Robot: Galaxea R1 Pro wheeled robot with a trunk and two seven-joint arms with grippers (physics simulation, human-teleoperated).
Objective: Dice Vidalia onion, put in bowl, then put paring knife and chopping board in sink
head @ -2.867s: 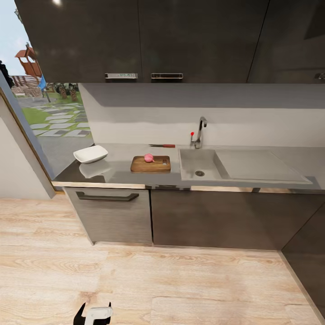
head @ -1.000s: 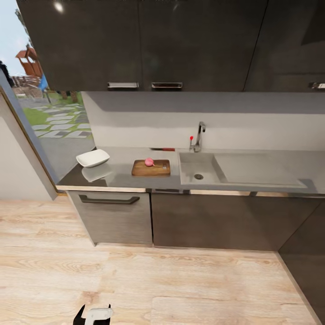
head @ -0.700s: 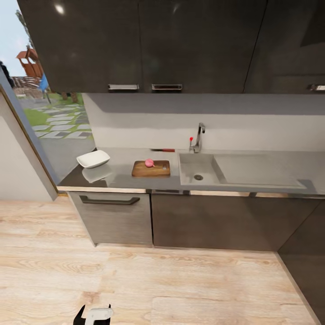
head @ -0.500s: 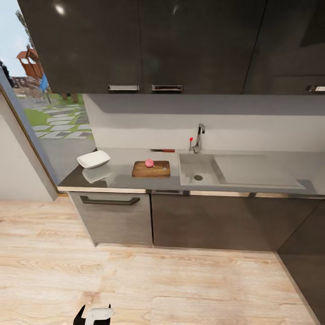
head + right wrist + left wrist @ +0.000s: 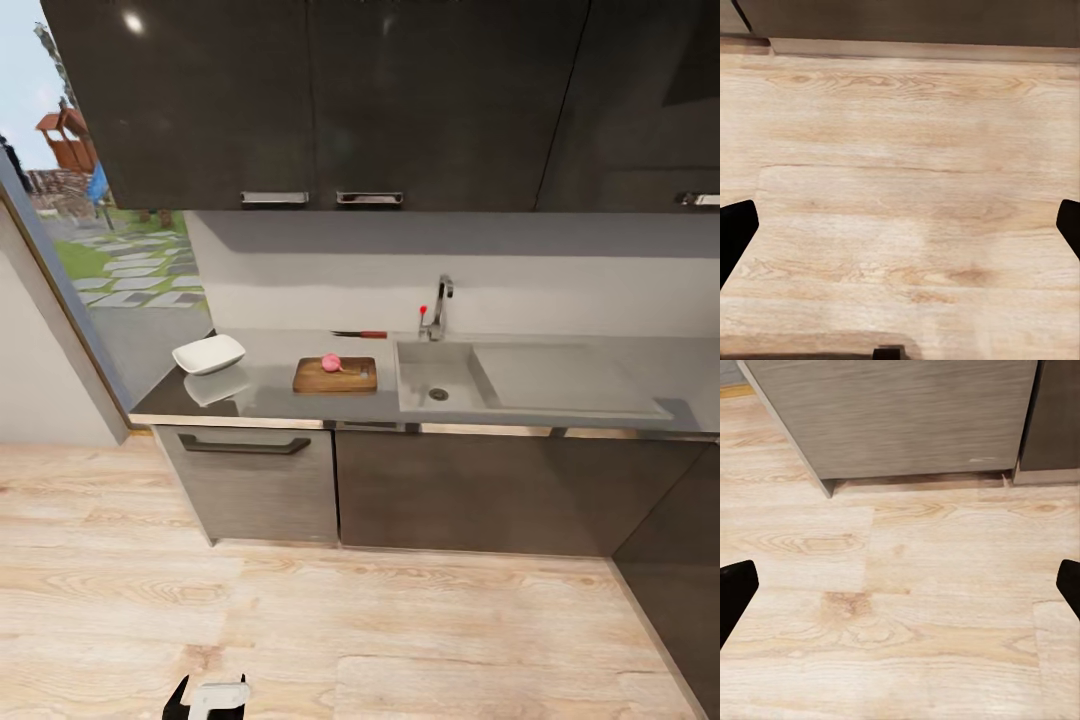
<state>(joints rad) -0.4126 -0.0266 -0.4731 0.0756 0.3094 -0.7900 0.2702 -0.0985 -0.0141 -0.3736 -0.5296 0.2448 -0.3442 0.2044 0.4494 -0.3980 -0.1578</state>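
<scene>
Fingers of your left gripper (image 5: 900,585) stand wide apart with nothing between them, one black fingertip (image 5: 735,589) at each edge of the left wrist view, over pale wood floor (image 5: 907,607) and aimed toward the base of a grey lower cabinet (image 5: 907,412). Your right gripper (image 5: 900,225) is spread just as wide, empty, over the same floor near the dark cabinet plinth. Both arms sit low and away from the counter; in the head view you see a white-and-black piece of the left arm (image 5: 208,697) at the bottom edge. Counts: one Vidalia onion (image 5: 330,363), one chopping board (image 5: 335,375), one paring knife (image 5: 359,334), one bowl (image 5: 208,354), one sink (image 5: 445,375), one tap (image 5: 438,308). The onion, pinkish, lies on the board's left half with its stem end toward the sink. The board lies flat on the countertop (image 5: 260,390) just left of the basin, long axis parallel to the counter's front edge; handle hole too small to tell. The knife lies behind the board by the backsplash, long axis also along the counter, red-brown handle toward the tap and dark blade toward the bowl. The bowl sits upright at the counter's left end, well apart from the board.
</scene>
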